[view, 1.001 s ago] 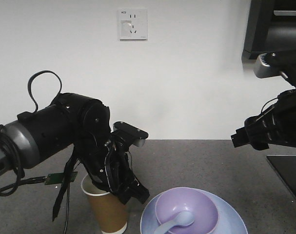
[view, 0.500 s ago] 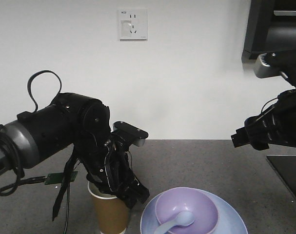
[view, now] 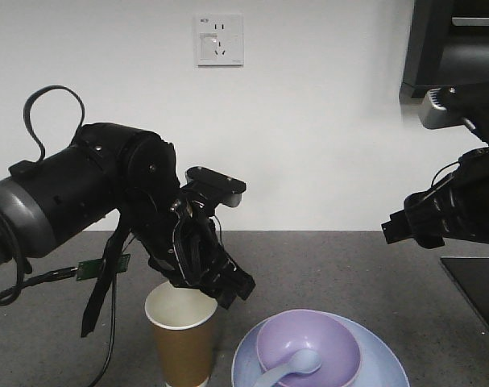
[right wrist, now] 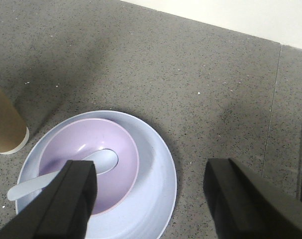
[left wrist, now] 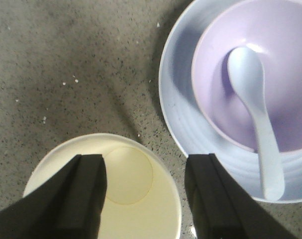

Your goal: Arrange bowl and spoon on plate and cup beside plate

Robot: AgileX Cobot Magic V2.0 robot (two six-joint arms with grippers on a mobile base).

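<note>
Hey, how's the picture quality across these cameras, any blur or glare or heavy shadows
Front view: sharp, even light. Left wrist view: gripper fingers are dark and soft, with a small glare spot in the bowl. Right wrist view: broad soft shadows on the countertop, fingers blurred.

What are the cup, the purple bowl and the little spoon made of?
The cup looks like paper: dull brown outside, plain white inside with a thin rolled rim. The bowl seems to be plastic, smooth and matte lavender with a soft shine. The spoon lying in it also looks like plastic, pale blue-white and slightly glossy. The pictures cannot prove any of these.
</note>
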